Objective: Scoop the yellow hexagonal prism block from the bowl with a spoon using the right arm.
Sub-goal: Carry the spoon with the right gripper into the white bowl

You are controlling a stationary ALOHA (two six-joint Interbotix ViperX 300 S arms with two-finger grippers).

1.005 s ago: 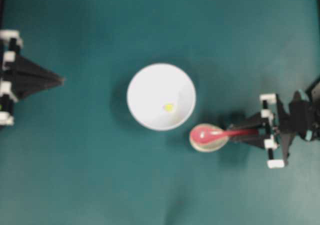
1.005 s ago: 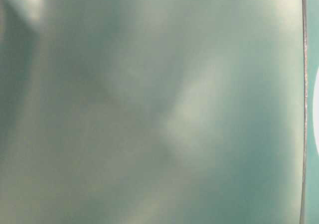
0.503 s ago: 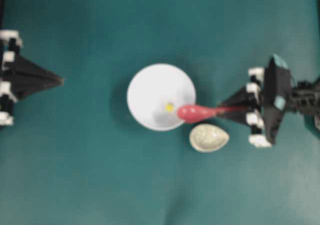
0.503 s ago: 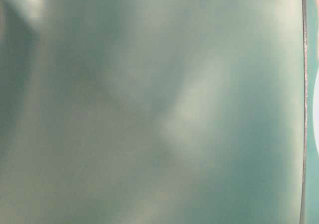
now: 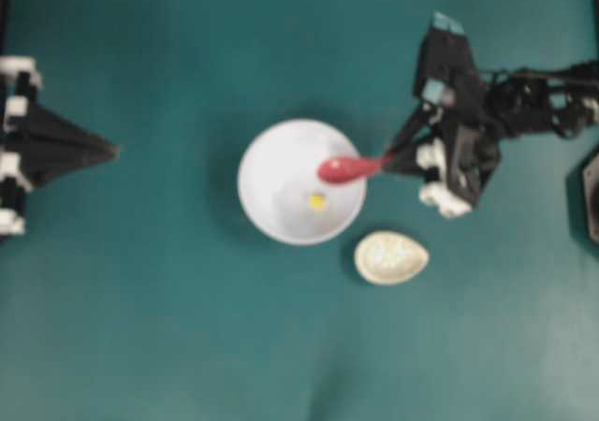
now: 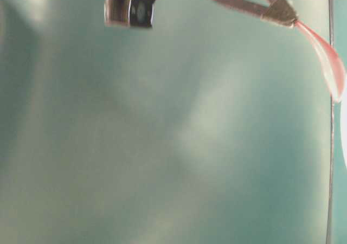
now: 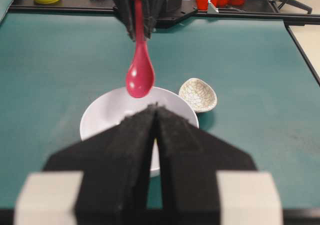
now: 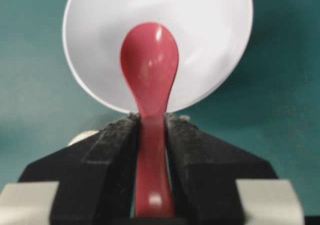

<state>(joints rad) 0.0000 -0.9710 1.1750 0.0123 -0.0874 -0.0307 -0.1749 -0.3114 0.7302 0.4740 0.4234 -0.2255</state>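
Two black robot arms face the big round white bowl (image 5: 301,181). Right gripper (image 5: 391,164) squeezes the shiny pink-red spoon (image 5: 348,168) above the tiny yellow block (image 5: 317,200) inside. Left gripper (image 5: 112,148) is pressed together, holding nothing.

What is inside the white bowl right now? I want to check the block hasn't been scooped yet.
The bowl holds only the yellow block, loose on its floor. The spoon, held by the right gripper, hangs over the rim. In the right wrist view the spoon covers the block.
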